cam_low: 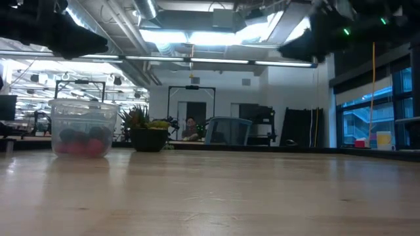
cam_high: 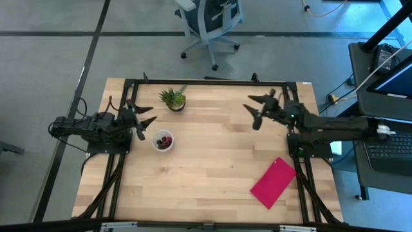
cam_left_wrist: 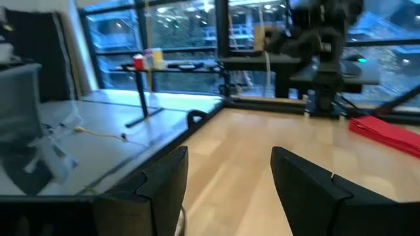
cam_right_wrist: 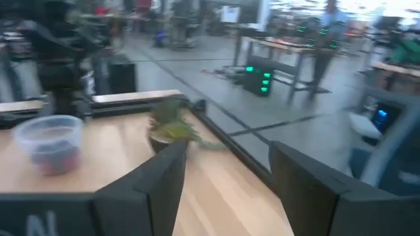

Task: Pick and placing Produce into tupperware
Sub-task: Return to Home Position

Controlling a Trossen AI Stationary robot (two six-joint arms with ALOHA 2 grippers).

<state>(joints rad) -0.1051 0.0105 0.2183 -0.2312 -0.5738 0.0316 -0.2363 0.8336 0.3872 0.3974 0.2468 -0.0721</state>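
The tupperware (cam_high: 163, 140) is a small round translucent cup standing on the table's left part. The produce (cam_high: 165, 141), red and dark maroon berries, lies inside it; it also shows in the low view (cam_low: 81, 143) and the right wrist view (cam_right_wrist: 54, 157). My left gripper (cam_high: 145, 120) is open, held above the table just left of and beyond the cup. My right gripper (cam_high: 254, 108) is open, raised over the table's far right part. Both touch nothing.
A green spiky potted plant (cam_high: 174, 99) stands near the far edge, beyond the cup. A flat pink-red rectangular piece (cam_high: 275, 182) lies near the right near corner. Bare wood spans the middle of the table (cam_high: 212, 148). An office chair (cam_high: 209, 19) stands beyond the far edge.
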